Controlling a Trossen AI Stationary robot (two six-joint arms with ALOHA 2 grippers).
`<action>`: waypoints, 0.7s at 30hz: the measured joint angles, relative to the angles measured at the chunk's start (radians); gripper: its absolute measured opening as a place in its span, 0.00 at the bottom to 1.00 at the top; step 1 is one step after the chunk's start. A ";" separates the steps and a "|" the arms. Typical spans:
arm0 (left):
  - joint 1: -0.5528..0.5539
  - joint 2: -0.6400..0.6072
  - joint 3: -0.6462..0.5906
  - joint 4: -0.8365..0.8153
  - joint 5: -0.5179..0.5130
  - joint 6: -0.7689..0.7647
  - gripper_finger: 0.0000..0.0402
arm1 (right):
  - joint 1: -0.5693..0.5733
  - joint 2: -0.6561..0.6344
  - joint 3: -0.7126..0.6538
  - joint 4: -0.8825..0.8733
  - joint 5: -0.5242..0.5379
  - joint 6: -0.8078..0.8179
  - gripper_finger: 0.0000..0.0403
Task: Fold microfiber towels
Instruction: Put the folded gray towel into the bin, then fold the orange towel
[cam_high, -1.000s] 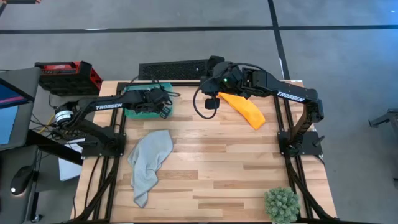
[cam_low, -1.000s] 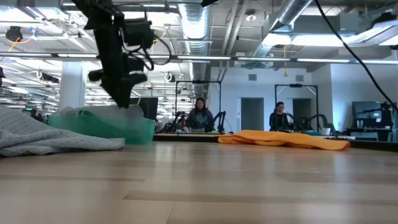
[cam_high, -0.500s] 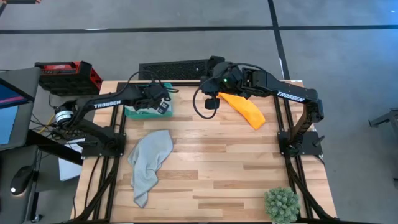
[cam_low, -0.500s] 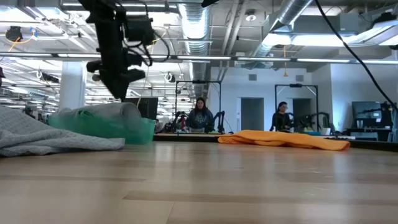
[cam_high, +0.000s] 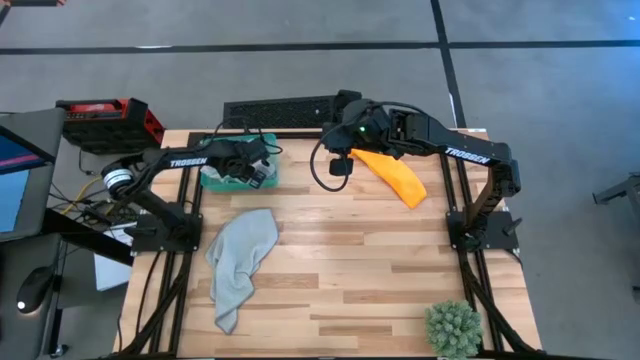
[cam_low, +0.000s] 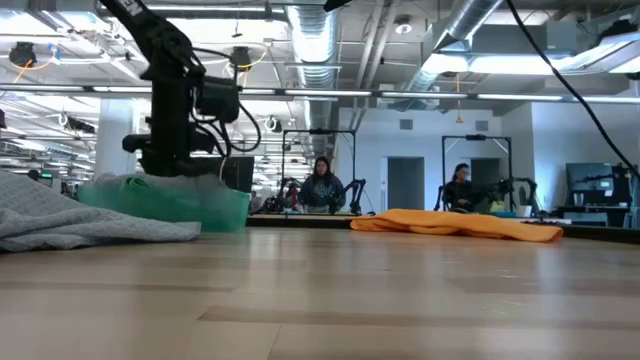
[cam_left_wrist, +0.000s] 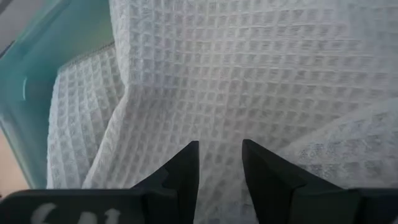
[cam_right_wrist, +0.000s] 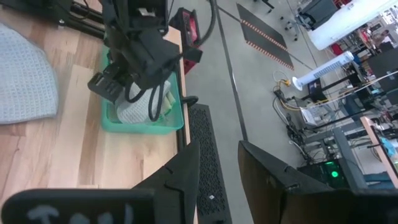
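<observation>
A pale grey waffle towel (cam_left_wrist: 249, 74) lies bunched in the green tray (cam_high: 205, 182) at the table's far left; it also shows in the right wrist view (cam_right_wrist: 134, 111). My left gripper (cam_left_wrist: 219, 149) is open, low over this towel, pointing down into the tray (cam_low: 170, 205). A second grey towel (cam_high: 240, 260) lies crumpled on the table's left half. The orange towel (cam_high: 395, 178) lies loosely folded at the far right. My right gripper (cam_high: 338, 165) hangs open and empty beside the orange towel's left end. No light green towel shows clearly. My left gripper comes at the towel in the tray from above. Its open fingertips (cam_left_wrist: 186, 155) stand right at the cloth, and I cannot tell whether they touch it.
A spiky green plant ball (cam_high: 453, 328) sits at the near right corner. A black slatted bar (cam_high: 280, 110) lies along the far edge, and a red and black case (cam_high: 105, 120) stands off the far left corner. The middle of the wooden table (cam_high: 350, 260) is bare.
My left gripper has risen a little over the tray, then shifted toward the table's left edge and come down low over the pale towel in it. That towel now bulges above the tray's rim.
</observation>
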 joint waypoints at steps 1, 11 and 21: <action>0.006 0.010 0.000 0.005 -0.002 0.009 0.28 | 0.000 0.000 0.000 0.000 0.000 0.000 0.33; -0.057 -0.095 0.084 -0.025 -0.141 0.051 0.28 | 0.007 -0.022 0.000 0.000 0.001 -0.001 0.33; -0.361 -0.394 0.113 -0.021 -0.118 0.043 0.28 | 0.111 -0.141 0.000 -0.224 0.001 0.141 0.33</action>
